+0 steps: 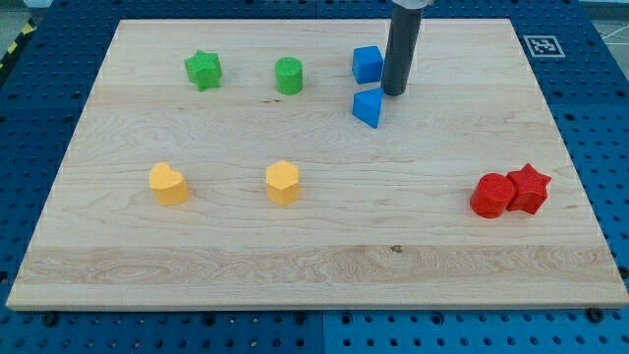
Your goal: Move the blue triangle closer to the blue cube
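The blue triangle [369, 107] lies on the wooden board near the view's top, right of centre. The blue cube [368, 64] sits just above it, a small gap apart. My tip [394, 93] is at the end of the dark rod, just right of the gap between the two blue blocks, close to the triangle's upper right corner and beside the cube's lower right.
A green star [203, 70] and a green cylinder [289, 76] sit at the top left. A yellow heart [168, 184] and a yellow hexagon [282, 182] lie at the left middle. A red cylinder [489, 195] touches a red star [528, 188] at the right.
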Robot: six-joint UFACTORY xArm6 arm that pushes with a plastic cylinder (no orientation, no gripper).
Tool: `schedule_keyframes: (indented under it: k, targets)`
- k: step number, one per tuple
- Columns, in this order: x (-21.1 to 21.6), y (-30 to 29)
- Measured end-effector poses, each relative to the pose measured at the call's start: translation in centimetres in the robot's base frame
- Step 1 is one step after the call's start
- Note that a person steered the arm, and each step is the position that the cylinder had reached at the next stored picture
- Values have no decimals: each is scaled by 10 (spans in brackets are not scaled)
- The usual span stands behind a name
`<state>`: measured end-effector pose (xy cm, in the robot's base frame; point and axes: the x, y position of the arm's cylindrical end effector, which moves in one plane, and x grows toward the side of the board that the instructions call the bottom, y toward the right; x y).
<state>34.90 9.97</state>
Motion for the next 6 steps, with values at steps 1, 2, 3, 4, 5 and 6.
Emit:
schedule_keyframes:
  k: [1,2,3,4,5,6]
  targets:
    - [55,16]
    - [78,20]
    - [80,-4]
    - [80,-39]
    - [60,-39]
    - [0,-37]
